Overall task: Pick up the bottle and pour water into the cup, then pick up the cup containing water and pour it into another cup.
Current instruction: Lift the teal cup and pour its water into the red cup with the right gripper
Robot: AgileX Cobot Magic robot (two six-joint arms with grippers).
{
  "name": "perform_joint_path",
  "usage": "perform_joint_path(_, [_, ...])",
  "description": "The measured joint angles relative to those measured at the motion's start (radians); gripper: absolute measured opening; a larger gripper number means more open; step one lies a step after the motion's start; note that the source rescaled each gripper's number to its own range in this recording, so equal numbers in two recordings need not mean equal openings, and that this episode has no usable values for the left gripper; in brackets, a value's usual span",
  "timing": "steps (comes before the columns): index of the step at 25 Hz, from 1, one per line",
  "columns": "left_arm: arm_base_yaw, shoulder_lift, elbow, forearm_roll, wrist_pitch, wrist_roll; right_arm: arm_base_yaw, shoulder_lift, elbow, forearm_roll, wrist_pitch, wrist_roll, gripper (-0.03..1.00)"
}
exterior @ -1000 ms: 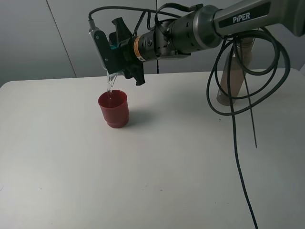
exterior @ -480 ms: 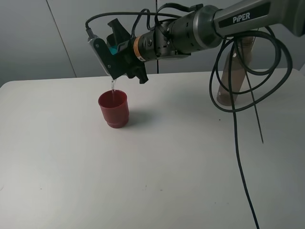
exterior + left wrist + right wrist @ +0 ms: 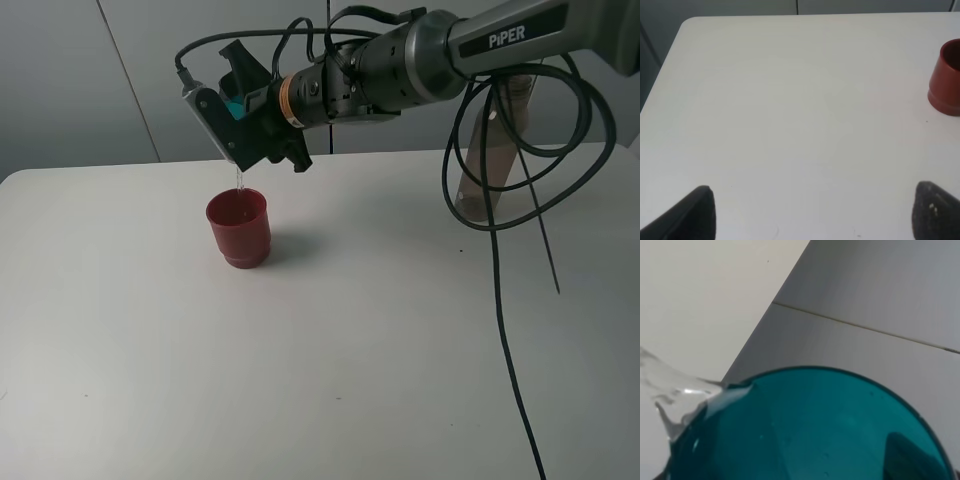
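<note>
My right gripper (image 3: 245, 125) is shut on the teal cup (image 3: 236, 103) and holds it tipped steeply above the red cup (image 3: 239, 228), which stands on the white table (image 3: 320, 350). A thin trickle of water (image 3: 238, 180) falls from the teal rim into the red cup. In the right wrist view the teal cup (image 3: 815, 430) fills the frame with water at its lip (image 3: 675, 395). The bottle (image 3: 500, 130) stands at the back right, behind cables. My left gripper (image 3: 812, 215) is open and empty over the table, with the red cup (image 3: 946, 80) well off to its side.
Black cables (image 3: 495, 300) hang from the right arm and trail over the right side of the table. A grey panelled wall (image 3: 120, 80) stands behind the table's far edge.
The right gripper has tipped the teal cup a little further. The poured stream has thinned from a broad sheet to a trickle. The red cup has not moved.
</note>
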Motion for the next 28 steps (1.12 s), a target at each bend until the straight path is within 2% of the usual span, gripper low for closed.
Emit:
perform_joint_path(5, [0.000,0.000,0.000,0.000,0.000,0.000,0.002,0.000,0.000,0.000,-0.017,-0.028,0.05])
perform_joint_path(19, [0.000,0.000,0.000,0.000,0.000,0.000,0.002,0.000,0.000,0.000,-0.026,-0.202,0.05])
perform_joint_path(28, [0.000,0.000,0.000,0.000,0.000,0.000,0.002,0.000,0.000,0.000,-0.030,-0.221,0.05])
